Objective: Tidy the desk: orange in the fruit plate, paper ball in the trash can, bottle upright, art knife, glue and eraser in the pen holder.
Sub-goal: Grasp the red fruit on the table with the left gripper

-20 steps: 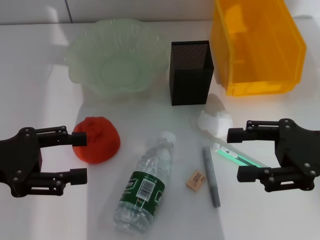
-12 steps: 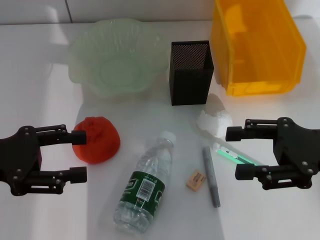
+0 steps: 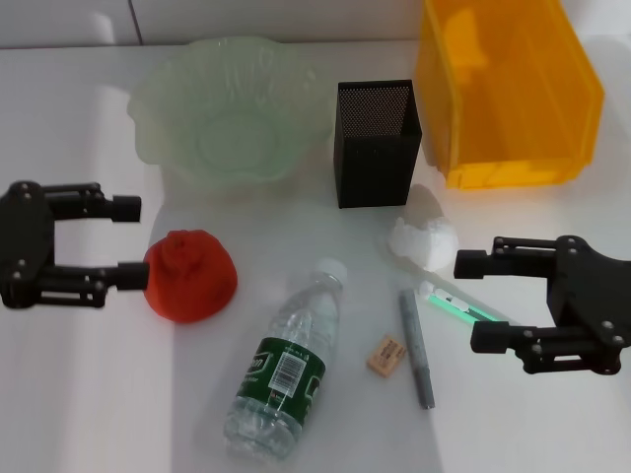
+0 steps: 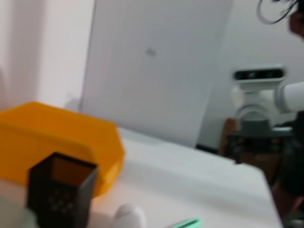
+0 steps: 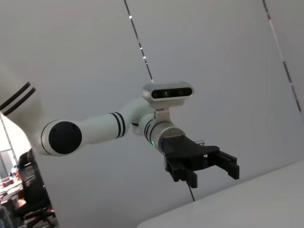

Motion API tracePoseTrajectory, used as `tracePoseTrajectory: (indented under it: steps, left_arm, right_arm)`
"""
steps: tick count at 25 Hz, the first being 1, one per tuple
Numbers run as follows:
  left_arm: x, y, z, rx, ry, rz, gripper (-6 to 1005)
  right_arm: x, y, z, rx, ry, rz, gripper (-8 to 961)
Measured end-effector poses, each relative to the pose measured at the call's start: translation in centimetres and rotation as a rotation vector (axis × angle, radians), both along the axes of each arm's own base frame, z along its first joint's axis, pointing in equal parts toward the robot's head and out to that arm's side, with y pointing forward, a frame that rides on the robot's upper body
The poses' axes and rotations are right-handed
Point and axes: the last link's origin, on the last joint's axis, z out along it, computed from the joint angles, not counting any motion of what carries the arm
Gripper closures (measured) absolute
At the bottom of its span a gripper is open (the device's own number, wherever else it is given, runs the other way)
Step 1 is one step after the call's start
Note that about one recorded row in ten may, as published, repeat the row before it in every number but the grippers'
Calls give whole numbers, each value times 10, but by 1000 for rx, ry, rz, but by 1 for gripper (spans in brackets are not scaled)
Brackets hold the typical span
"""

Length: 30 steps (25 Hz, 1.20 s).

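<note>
Orange (image 3: 191, 276) sits on the white table (image 3: 89, 394), just beside the left gripper (image 3: 131, 241), whose wide-spread fingers hold nothing; no fingertip touches it. Left wrist view shows the trash can (image 4: 52, 142). Right wrist view shows the left gripper spread apart.

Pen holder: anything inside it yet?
The pen holder shows only dark mesh walls from the head view; no tool sticks out above its rim. Its bottom is hidden by the walls. The eraser lies on the desk beside the bottle.
</note>
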Motion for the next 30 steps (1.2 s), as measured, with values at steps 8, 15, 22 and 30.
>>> tracePoseTrajectory:
  steps: [8,15,22,30]
  left_arm:
    - [-6,40,-7,122,190,84,203]
    - [-12,45,-41,144,249,102,204]
    - [-23,49,-67,154,266,140,205]
    - [-32,50,-81,162,303,147,207]
  right_arm:
    - [11,-10,1,32,11,-37,228]
    - [12,-11,1,33,12,-43,229]
    - [12,-12,1,33,13,-43,230]
    - [12,-11,1,34,14,-43,231]
